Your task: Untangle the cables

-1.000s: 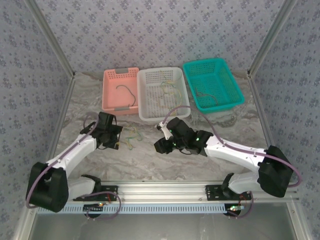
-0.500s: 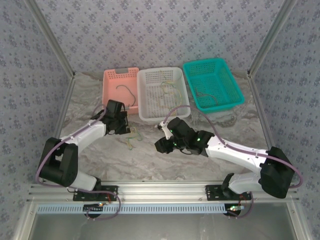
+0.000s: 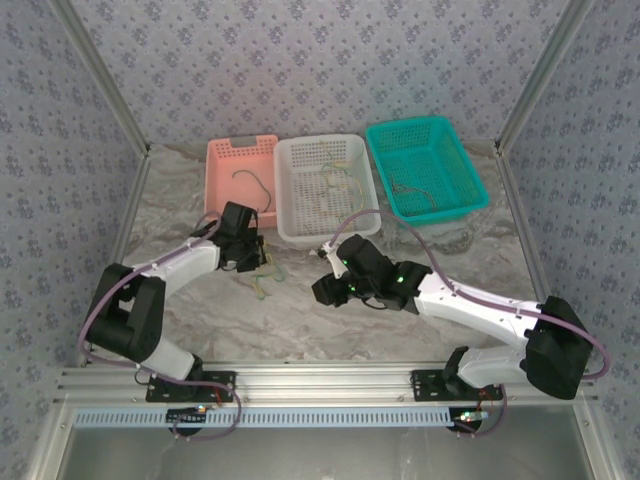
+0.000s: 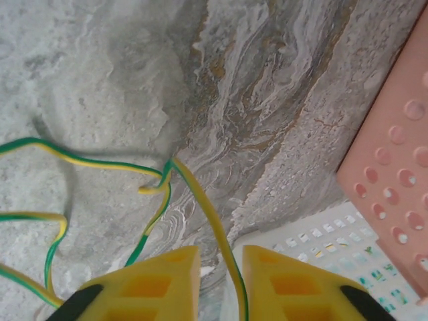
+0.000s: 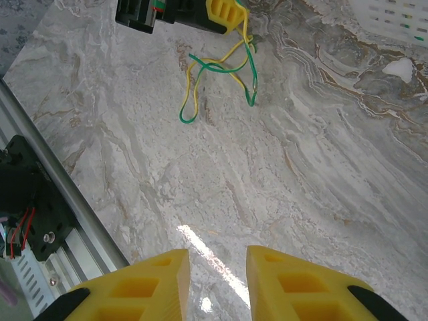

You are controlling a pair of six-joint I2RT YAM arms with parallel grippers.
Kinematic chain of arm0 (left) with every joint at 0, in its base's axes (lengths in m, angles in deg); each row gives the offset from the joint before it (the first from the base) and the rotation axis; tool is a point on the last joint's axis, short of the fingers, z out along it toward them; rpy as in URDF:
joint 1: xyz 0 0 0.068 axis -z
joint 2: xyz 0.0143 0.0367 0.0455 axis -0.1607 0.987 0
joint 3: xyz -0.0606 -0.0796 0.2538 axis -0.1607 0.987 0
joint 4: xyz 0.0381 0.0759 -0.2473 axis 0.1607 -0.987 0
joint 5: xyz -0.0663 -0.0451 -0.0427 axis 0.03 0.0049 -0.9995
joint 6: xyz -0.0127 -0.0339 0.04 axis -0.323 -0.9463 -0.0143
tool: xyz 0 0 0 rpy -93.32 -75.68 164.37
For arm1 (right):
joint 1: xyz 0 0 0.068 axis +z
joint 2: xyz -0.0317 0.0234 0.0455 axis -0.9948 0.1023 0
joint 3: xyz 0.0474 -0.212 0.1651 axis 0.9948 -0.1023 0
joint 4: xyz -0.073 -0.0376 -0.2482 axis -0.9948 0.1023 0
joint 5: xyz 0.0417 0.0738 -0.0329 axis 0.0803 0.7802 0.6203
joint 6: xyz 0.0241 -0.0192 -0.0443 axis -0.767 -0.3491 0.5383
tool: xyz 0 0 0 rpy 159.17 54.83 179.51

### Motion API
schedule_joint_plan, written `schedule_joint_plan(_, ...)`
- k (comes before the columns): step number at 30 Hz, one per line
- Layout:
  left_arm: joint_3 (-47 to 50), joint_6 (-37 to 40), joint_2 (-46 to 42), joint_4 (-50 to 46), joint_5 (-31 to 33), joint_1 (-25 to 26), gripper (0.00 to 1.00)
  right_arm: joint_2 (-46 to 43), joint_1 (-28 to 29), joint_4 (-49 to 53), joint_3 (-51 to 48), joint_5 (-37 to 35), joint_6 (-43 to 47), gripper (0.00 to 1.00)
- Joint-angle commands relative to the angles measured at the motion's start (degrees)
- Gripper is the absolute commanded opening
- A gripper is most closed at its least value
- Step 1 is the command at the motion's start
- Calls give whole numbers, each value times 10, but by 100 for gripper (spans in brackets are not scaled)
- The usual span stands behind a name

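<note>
The cables (image 3: 262,281), thin yellow-and-green wires, lie tangled in loose loops on the marble table just in front of the pink basket. My left gripper (image 3: 255,264) reaches them from the left. In the left wrist view one yellow-green strand (image 4: 206,212) rises off the table and runs between the left gripper's (image 4: 221,259) fingers, close to the right one. A narrow gap still shows beside the strand. The right wrist view shows the same bunch (image 5: 221,73) with the left gripper's finger (image 5: 224,12) over its far end. My right gripper (image 3: 325,291) hovers mid-table, open and holding nothing (image 5: 217,262).
Three baskets stand along the back: pink (image 3: 225,150) with a dark wire (image 3: 255,185), white (image 3: 300,232) with pale wires (image 3: 335,175), teal (image 3: 420,125) with a dark wire (image 3: 410,187). The pink (image 4: 394,167) and white (image 4: 321,261) baskets lie close to the left gripper.
My left arm swung away from me and rightward onto the cable bunch, and its jaws narrowed around one strand. The right arm barely shifted.
</note>
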Motion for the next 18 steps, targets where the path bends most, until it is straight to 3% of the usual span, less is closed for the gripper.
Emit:
schedule_joint_plan(1, -4, 13, 0, 5, 2, 3, 1, -7, -4, 13, 4, -9, -10, 29)
schedule_joint_plan(6, -50, 87, -65, -72, 28, 2, 0, -21, -11, 15, -1, -12, -21, 28)
schedule_joint_plan(11, -88, 162, -158, -157, 16, 4, 0, -49, -42, 6, -3, -1, -35, 28)
schedule_joint_plan(18, -116, 255, -223, -83, -58, 0, 0, -53, -129, -75, 32, 110, -107, 34)
